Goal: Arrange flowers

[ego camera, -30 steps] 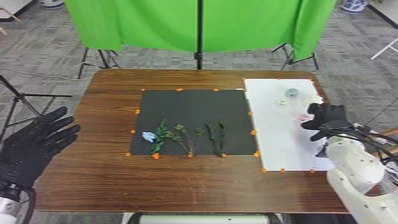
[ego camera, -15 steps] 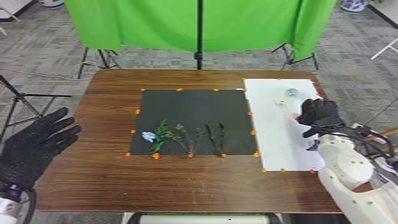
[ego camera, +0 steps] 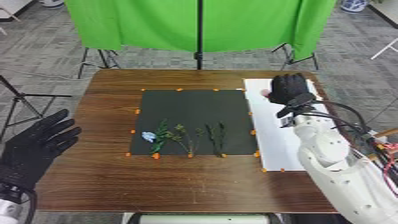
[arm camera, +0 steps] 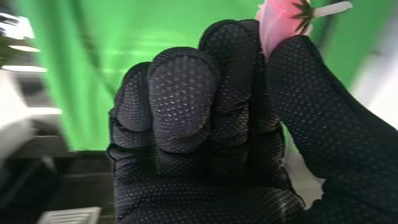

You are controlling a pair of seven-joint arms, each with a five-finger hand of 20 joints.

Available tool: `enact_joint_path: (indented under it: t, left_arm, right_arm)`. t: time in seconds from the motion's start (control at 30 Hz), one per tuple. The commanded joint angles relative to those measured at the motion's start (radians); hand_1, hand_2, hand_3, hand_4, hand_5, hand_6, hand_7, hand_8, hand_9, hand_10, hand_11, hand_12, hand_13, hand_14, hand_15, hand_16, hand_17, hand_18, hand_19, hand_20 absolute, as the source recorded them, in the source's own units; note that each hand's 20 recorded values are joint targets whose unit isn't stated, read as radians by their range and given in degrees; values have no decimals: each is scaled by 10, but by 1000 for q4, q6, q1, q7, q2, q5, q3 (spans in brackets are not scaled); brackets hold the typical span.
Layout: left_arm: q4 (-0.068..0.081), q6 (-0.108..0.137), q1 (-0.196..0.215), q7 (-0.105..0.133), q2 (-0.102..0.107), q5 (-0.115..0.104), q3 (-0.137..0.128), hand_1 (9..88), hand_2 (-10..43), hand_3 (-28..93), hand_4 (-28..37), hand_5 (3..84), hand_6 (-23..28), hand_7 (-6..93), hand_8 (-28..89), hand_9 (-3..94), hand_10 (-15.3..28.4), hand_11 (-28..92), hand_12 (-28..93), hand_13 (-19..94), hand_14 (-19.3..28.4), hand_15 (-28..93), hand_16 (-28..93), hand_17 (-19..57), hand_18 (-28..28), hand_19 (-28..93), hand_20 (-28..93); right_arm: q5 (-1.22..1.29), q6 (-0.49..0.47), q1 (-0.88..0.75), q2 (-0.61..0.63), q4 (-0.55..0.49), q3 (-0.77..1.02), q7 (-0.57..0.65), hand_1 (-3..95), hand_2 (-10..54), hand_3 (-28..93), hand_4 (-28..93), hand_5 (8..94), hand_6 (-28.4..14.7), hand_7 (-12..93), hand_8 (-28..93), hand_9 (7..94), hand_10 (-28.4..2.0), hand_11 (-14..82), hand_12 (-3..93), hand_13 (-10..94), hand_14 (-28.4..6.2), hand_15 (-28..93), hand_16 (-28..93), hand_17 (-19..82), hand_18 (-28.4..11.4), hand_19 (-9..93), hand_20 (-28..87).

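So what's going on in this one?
The right robot hand in its black fabric glove pinches a pink flower with green sepals over the white sheet. A pale blue flower and green sprigs lie on the black sheet. The left robot hand is open and empty.

Spotted a blue flower (ego camera: 148, 135) lying flat with green leaves at the dark mat's (ego camera: 191, 110) eight o'clock, thin sprigs (ego camera: 180, 129) at six, slim green stems (ego camera: 222, 136) at five. Also noticed a pink flower (arm camera: 280, 25), pinched toward two.

The right hand (arm camera: 191, 192) pinches a pink flower (arm camera: 282, 22) before green cloth (arm camera: 84, 55).
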Motion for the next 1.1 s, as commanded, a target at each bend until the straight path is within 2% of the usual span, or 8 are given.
enact_joint_path:
  t: [0.03,0.2,0.33,0.47,0.5,0.6,0.7,1.1]
  left_arm:
    - [2,14,2,-2,2,2,22,253,4,719,-234,360,26,210,-104,283,122,253,139,231,147,337,-6,-109,210,440,64]
    - [15,-2,-34,-8,11,11,53,253,4,719,-234,359,25,212,-104,283,121,253,138,231,147,338,-6,-109,210,440,64]
    - [25,8,-61,-3,18,11,85,253,4,719,-234,359,25,212,-104,283,122,253,138,231,147,337,-6,-109,210,440,64]
    - [34,-9,-78,-8,17,13,100,252,3,720,-233,359,25,212,-104,283,122,253,138,231,147,338,-6,-109,210,440,64]
    - [24,-15,-60,-4,9,13,90,253,3,720,-233,359,26,212,-104,283,122,253,138,231,147,338,-6,-109,210,441,64]
    - [38,-10,-83,-9,27,10,101,252,2,721,-234,359,25,211,-104,283,122,252,138,231,146,337,-6,-109,210,440,64]
    - [45,-22,-100,-19,31,10,109,252,2,721,-234,359,25,210,-104,283,122,252,138,231,147,338,-5,-109,210,440,64]
    - [56,-31,-126,-20,54,10,122,253,2,721,-234,360,25,212,-105,283,122,252,139,230,147,337,-5,-109,210,440,64]
  right_arm:
    - [-65,13,329,-239,146,-235,-153,466,-95,840,-283,721,7,501,-142,880,-24,282,445,807,-20,599,269,315,-162,775,405]
    - [-110,-12,388,-335,203,-325,-215,465,-95,840,-283,722,7,501,-142,880,-25,283,446,807,-20,599,270,315,-162,775,406]
    - [-154,-28,393,-396,253,-363,-252,465,-95,839,-283,721,8,502,-142,880,-24,283,446,807,-20,600,271,316,-161,775,405]
    - [-206,-35,398,-451,320,-381,-285,463,-95,839,-283,720,9,503,-142,880,-24,284,445,806,-18,599,271,315,-162,775,405]
    - [-204,-39,394,-440,299,-414,-259,464,-95,838,-283,720,9,503,-143,879,-24,284,444,806,-18,599,271,315,-162,775,405]
    - [-235,-25,395,-467,335,-432,-255,462,-95,839,-283,720,9,503,-143,879,-24,285,443,806,-18,599,271,315,-161,775,405]
    - [-266,-23,401,-477,359,-462,-241,462,-95,839,-283,720,9,504,-144,878,-24,287,443,806,-18,599,271,315,-162,775,405]
    - [-404,-6,423,-579,498,-439,-231,463,-95,833,-283,716,13,509,-146,875,-22,289,444,805,-17,600,272,314,-161,775,405]
